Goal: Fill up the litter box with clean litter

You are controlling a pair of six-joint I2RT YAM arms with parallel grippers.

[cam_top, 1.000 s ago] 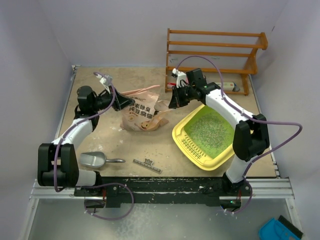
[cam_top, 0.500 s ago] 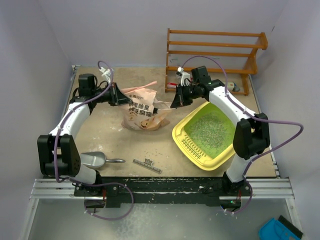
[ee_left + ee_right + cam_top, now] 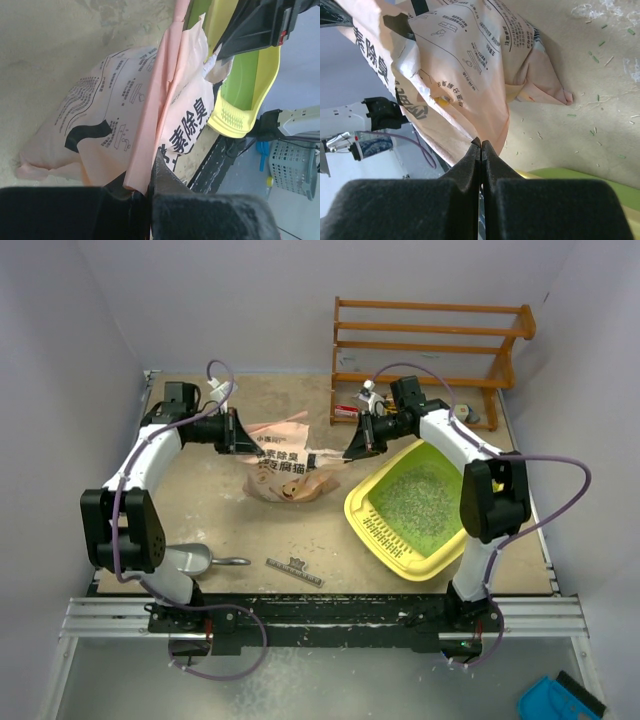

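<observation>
Tan printed paper bag (image 3: 285, 472) sags between my claws, left claw (image 3: 243, 435) and right claw (image 3: 350, 448) each pinched tight on a top corner. Soft and bottom-heavy, it should slump when tipped. Pale grey-green litter granules (image 3: 420, 498) thinly cover the yellow plastic litter box (image 3: 395, 545) just beside it on the desk (image 3: 200, 510). How full the bag is, I cannot see.

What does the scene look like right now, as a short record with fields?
Left gripper: shut on one top corner of the bag
Right gripper: shut on the other top corner
Bag: stretched between both grippers, left of the box, bottom on the table
Box: thin litter layer on its green floor
Scoop: on the table, front left, untouched
</observation>
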